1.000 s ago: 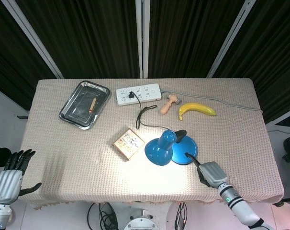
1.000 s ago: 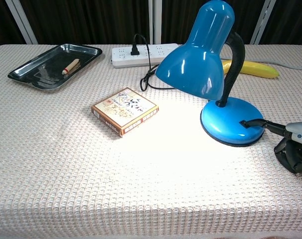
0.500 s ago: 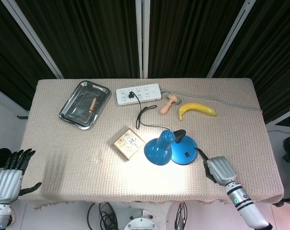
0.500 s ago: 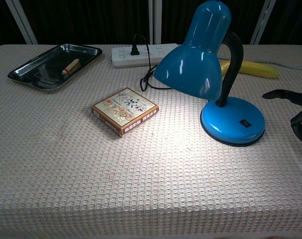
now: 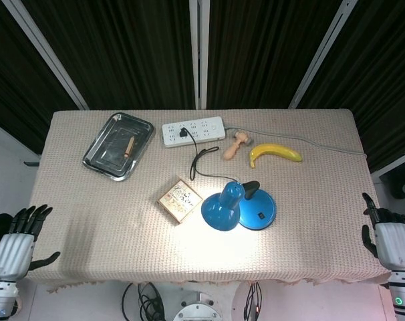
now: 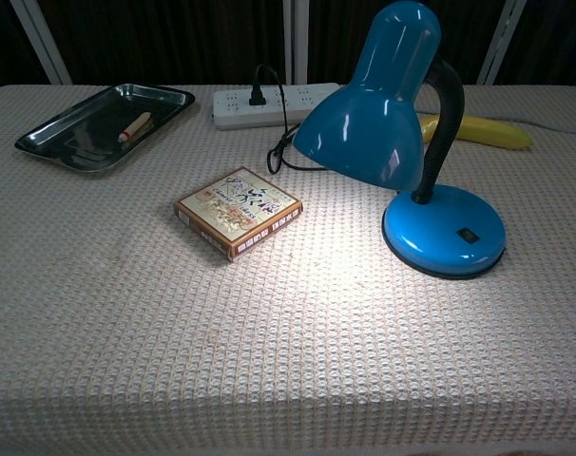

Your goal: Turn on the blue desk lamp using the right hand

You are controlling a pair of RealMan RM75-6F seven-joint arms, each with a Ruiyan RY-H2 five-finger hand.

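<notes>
Your right hand (image 5: 393,242) sits off the desk's (image 5: 89,214) near right corner, fingers (image 5: 365,204) spread and holding nothing. Your left hand (image 5: 14,242) is off the near left corner, fingers (image 5: 30,217) also apart and empty. Neither hand shows in the chest view.

The lamp (image 5: 237,206) stands near the middle of the desk, toward your edge; its shade leans left and throws a bright patch on the cloth, so it is lit. The switch (image 6: 470,235) on its round base faces you.

Just left of the shade lies a box (image 5: 180,200). Behind it, the power strip (image 5: 193,130) has the lamp's cord plugged in. A tray (image 5: 99,159) holding a small wooden stick (image 5: 129,145) sits at far left, and a wooden peg (image 5: 234,144) and banana (image 5: 275,154) lie beyond the lamp.
</notes>
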